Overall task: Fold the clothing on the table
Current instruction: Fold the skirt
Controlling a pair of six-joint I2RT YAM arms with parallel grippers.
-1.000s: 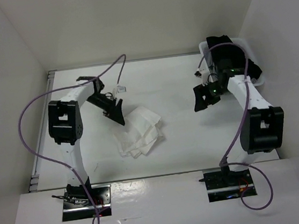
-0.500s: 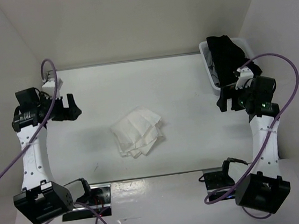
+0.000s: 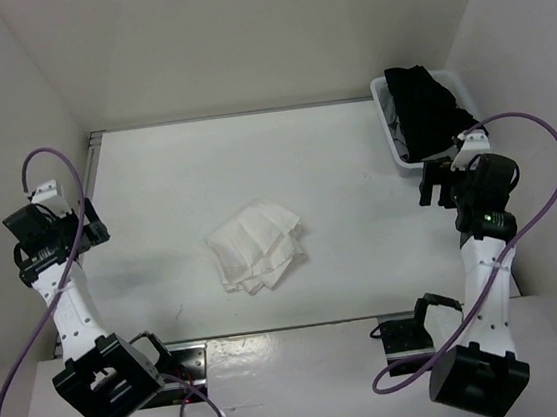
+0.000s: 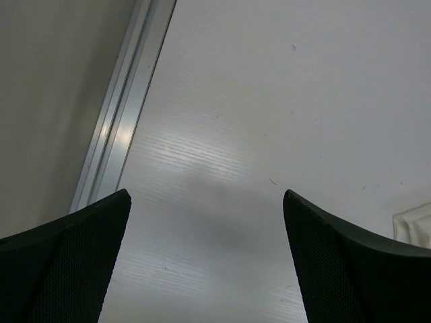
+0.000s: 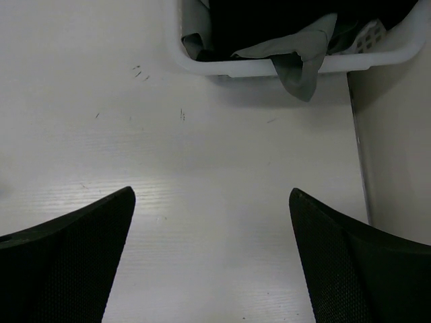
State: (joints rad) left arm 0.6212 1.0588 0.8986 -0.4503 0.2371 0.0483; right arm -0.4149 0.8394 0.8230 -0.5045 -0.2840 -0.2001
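The clothing is a white pleated bundle lying folded in layers at the middle of the table. One white corner of the clothing shows at the right edge of the left wrist view. My left gripper hangs open over the table's left side, well apart from the fabric. Bare table lies between its fingers, and the left gripper holds nothing. At the right side my right gripper is open near the basket. Seen from the right wrist, this gripper also holds nothing.
A white plastic basket stands at the back right, filled with black garments. In the right wrist view a grey cloth hangs over the basket's rim. A metal rail runs along the left table edge, with walls beyond.
Both arms have swung outward from the middle to the table's sides, and both grippers have opened wider. The clothing has stayed where it lay.
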